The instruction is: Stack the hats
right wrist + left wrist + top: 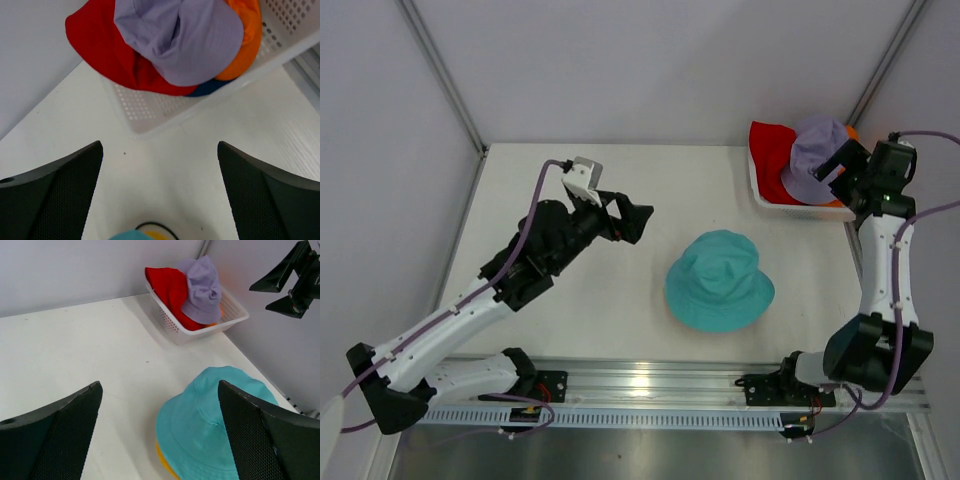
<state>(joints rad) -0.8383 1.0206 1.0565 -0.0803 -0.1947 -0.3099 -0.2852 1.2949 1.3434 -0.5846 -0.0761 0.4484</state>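
Observation:
A teal hat (720, 280) lies crown up at the table's middle, on top of a yellow hat (162, 460) of which only an edge shows. A lavender hat (810, 150) lies on a red hat (772, 145) in the basket, with an orange hat (247, 40) and a dark blue hat (207, 87) under them. My left gripper (642, 222) is open and empty, in the air left of the teal hat. My right gripper (828, 168) is open and empty, above the basket's near edge.
The white mesh basket (775, 205) stands at the back right corner against the wall. A thin black curved line (150, 226) shows at the edge of the teal and yellow hats. The right arm's gripper (290, 282) shows in the left wrist view, upper right.

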